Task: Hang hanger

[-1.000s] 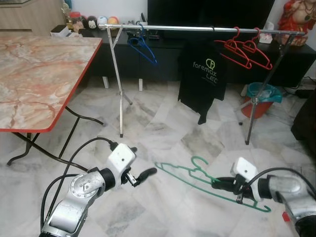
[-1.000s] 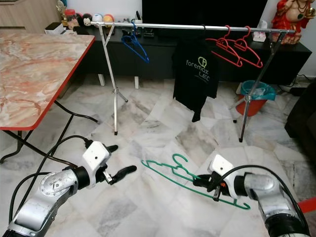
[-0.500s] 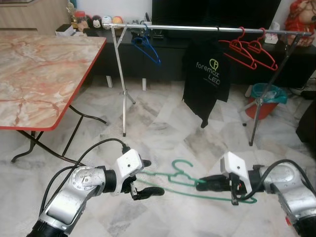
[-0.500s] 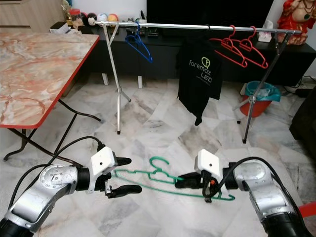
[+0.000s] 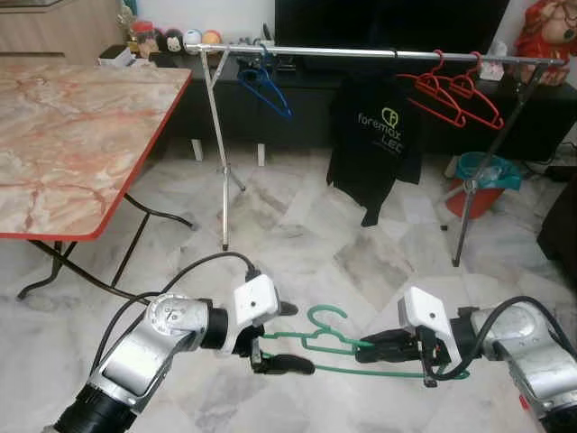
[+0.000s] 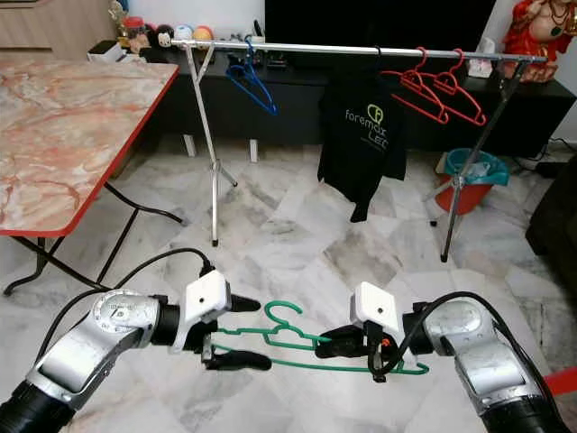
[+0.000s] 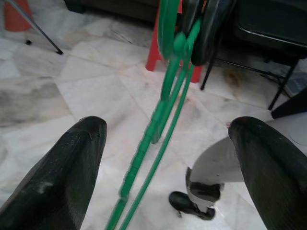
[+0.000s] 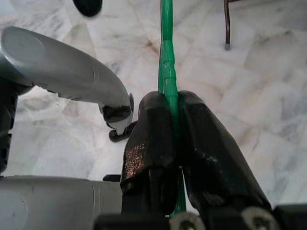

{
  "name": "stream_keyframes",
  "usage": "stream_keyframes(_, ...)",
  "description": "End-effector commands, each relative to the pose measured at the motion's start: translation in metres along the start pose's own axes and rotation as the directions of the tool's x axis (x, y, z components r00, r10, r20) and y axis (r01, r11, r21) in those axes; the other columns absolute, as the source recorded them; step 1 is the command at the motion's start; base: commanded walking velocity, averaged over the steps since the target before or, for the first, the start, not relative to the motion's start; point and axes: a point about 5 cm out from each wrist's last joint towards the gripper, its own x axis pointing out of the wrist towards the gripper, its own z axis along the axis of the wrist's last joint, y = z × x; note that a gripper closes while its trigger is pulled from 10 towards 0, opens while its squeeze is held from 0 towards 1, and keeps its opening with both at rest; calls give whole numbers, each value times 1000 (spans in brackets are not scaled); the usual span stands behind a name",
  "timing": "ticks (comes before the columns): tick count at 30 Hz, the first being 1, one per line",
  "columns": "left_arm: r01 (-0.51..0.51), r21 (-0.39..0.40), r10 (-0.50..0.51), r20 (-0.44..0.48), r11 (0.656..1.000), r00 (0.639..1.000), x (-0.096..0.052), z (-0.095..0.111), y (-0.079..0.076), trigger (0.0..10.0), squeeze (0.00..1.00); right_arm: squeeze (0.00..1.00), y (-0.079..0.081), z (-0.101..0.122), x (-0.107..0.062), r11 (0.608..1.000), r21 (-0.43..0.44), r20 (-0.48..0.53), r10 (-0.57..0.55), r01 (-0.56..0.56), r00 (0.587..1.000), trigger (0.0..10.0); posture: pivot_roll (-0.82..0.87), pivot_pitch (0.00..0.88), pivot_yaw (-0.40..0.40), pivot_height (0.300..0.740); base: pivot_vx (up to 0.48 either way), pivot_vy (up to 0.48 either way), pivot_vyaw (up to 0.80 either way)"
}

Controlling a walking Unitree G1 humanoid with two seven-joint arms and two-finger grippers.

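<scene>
A table (image 5: 63, 144) with a marbled top and red edge is seen at the far left, standing on black folding legs. Behind its far corner, small toys and jars (image 5: 167, 38) are lined up on a low dark cabinet (image 5: 297, 99).

The left gripper (image 5: 284, 336) is held low over the marble floor (image 5: 297, 225), its two black fingers spread wide apart. In the left wrist view the green hanger (image 7: 158, 129) is seen running between the two fingers (image 7: 62, 172), with clear floor showing on either side of it; no contact with either finger can be made out.

The green hanger (image 5: 352, 347) is held in the air between the two grippers, lying roughly level, with its hook pointing up and its left end inside the open left gripper. It is well below and in front of the clothes rail (image 5: 379, 54).

A blue hanger (image 5: 266, 86) is hung near the rail's left end. A black T-shirt (image 5: 374, 144) with a printed logo is hung at mid-rail. Two red hangers (image 5: 455, 90) are hung further right.

The right gripper (image 5: 374, 345) is closed on the green hanger; in the right wrist view the green bar is pinched tightly between both fingers (image 8: 153, 139).

A teal and orange bucket (image 5: 482, 180) is seen on the floor by the rail's right leg, and a red figurine (image 5: 552, 27) stands on the cabinet at the far right.
</scene>
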Motion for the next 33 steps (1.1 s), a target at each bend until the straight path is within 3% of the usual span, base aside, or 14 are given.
stream_keyframes(1,17,11,-17,-10,1000,1000,3,2,1,10000,0,0,0,13,0,999,-42,25,18,-17,1000,10000,11,0,-36,740,0,0,0)
stream_keyframes(12,15,17,-15,1,1000,1000,9,4,4,10000,0,0,1,16,5,998,-45,29,44,-42,999,10000,14,0,-42,740,0,0,0)
stream_keyframes(13,20,14,-20,1,1000,1000,9,4,4,4941,0,0,1,15,5,998,-44,29,43,-41,999,10000,13,0,-40,740,0,0,0)
stream_keyframes(14,20,14,-20,1,1000,1000,9,4,4,4941,0,0,1,15,5,998,-44,29,43,-41,999,10000,13,0,-40,740,0,0,0)
stream_keyframes(15,25,15,-25,-1,1000,1000,10,4,3,3216,0,0,1,15,6,998,-42,29,42,-41,999,10000,14,0,-38,740,0,0,0)
stream_keyframes(16,30,16,-30,-4,999,1000,10,4,3,0,0,0,1,15,6,998,-40,30,41,-40,999,10000,13,0,-37,740,0,0,0)
stream_keyframes(33,59,12,-59,-26,998,998,10,1,2,0,0,0,1,17,8,999,-36,45,27,-25,999,10000,16,0,-31,740,0,0,0)
